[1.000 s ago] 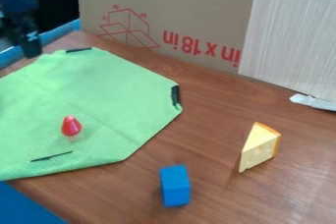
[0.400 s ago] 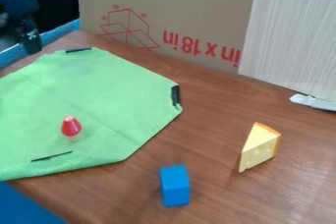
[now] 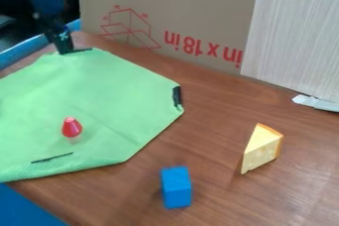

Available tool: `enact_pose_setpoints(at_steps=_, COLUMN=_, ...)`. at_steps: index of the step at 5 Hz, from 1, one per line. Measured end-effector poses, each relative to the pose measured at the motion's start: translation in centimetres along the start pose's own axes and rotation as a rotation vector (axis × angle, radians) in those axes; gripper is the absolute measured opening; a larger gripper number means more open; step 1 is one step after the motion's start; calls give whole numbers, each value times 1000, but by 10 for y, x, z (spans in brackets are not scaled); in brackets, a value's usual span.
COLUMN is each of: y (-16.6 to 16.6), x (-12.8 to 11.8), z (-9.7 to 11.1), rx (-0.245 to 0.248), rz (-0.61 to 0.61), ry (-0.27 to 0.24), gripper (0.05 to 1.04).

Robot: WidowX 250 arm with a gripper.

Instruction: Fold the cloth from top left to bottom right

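- At the cloth's upper edge, the gripper points down beside a dark strip, a likely spot for taking the upper left part to begin the fold.
- Whether the jaws are open or closed, and whether they have hold of any fabric, I cannot tell.
- The cloth lies spread over the left side of the table, its main fold not made; lying this flat, it should give the upper part a fair run down to the lower right.
- Other dark strips sit by the right edge and near the lower edge; they may serve as grip marks, though that is a guess.
- The red piece stands on the cloth's lower part, where it could be covered, dragged or tipped if the fold swings wide.
- The block and the cheese are off the cloth, beyond its lower right side, so they leave that edge free to receive the fold.
- The next move probably calls for a sure pinch of one layer, then a lift before drawing across, lest the whole cloth slide.
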State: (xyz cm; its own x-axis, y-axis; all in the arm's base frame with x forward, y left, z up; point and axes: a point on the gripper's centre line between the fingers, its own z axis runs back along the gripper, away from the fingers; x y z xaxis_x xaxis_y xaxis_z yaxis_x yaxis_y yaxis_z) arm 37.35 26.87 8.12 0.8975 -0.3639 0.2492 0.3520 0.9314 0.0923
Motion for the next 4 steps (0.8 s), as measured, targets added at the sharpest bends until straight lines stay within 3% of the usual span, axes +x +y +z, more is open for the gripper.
enact_pose_setpoints(at_steps=1, y=0, x=7, z=-2, rx=35, rz=0, ry=-28, gripper=1000)
enact_pose_setpoints(at_steps=4, y=6, x=37, z=-8, rx=102, rz=8, ry=-21, gripper=1000)
